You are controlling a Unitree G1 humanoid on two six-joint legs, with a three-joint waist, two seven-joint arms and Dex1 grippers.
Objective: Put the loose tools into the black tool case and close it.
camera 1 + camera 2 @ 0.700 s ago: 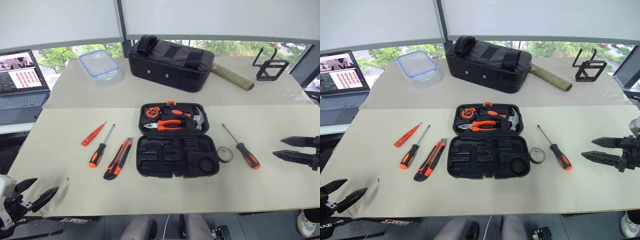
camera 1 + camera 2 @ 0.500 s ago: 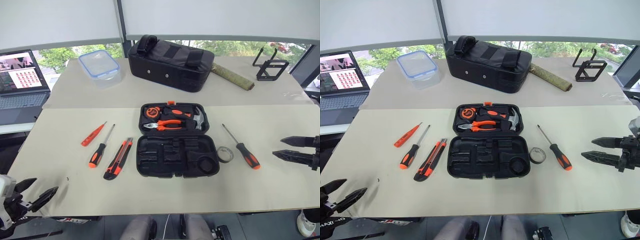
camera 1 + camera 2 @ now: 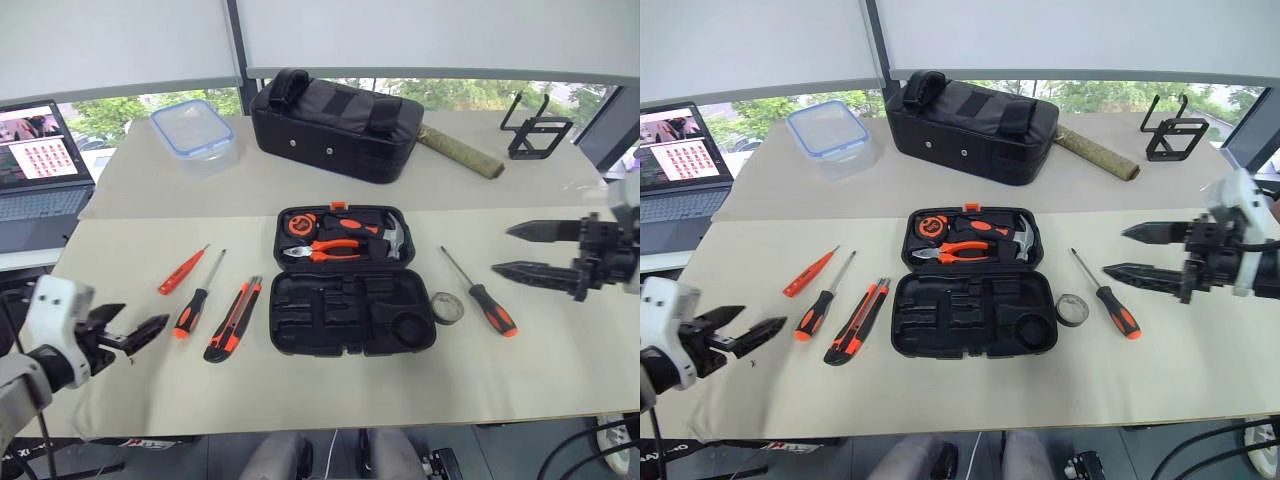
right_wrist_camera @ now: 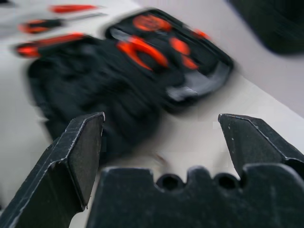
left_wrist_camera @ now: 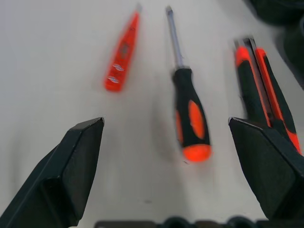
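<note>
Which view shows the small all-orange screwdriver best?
Left wrist view: the small all-orange screwdriver lies large and unobstructed on the table, beyond the open left gripper. Both eye views show it whole but small, left of the open black tool case. In the right wrist view it is only a blurred orange streak at the edge.

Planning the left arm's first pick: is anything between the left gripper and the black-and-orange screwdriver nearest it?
Nothing visible. The open left gripper faces the black-and-orange screwdriver across bare table; the small orange screwdriver and utility knife lie to either side.

an office: laptop (image 3: 40, 160) on window-side table (image 3: 560, 360).
</note>
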